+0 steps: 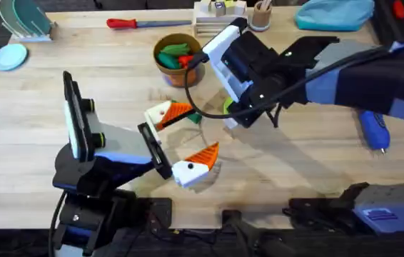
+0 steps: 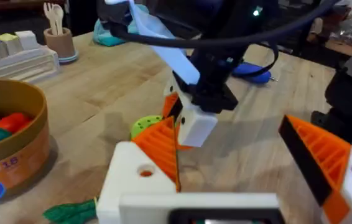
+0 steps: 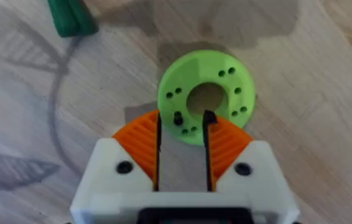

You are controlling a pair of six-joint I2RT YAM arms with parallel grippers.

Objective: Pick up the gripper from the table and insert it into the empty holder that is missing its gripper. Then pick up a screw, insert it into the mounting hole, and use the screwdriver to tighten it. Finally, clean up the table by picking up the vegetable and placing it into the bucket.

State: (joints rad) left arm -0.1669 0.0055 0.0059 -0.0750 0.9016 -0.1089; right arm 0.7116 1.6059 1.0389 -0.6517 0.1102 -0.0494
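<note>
My left gripper [image 1: 199, 133] lies open on the table, its two white holders each carrying an orange ribbed wedge. One holder [image 2: 140, 177] has the orange gripper [image 2: 161, 147] seated in it, and its round mounting hole shows orange inside. My right gripper [image 3: 182, 121] hangs just over a lime-green disc [image 3: 206, 96], fingers a narrow gap apart. A small dark screw [image 3: 177, 118] stands at the disc's rim between them. The dark green vegetable [image 2: 70, 211] lies beside the left gripper. The blue screwdriver [image 1: 375, 130] lies at the right. The orange bucket [image 1: 160, 66] holds toy vegetables.
A red-handled tool [image 1: 134, 23] lies at the back, beside a white block tray [image 1: 216, 18] and a beige cup [image 1: 261, 16]. A blue cloth [image 1: 334, 14] sits at the back right, a teal plate [image 1: 9, 56] and a dish rack [image 1: 23, 18] at the back left.
</note>
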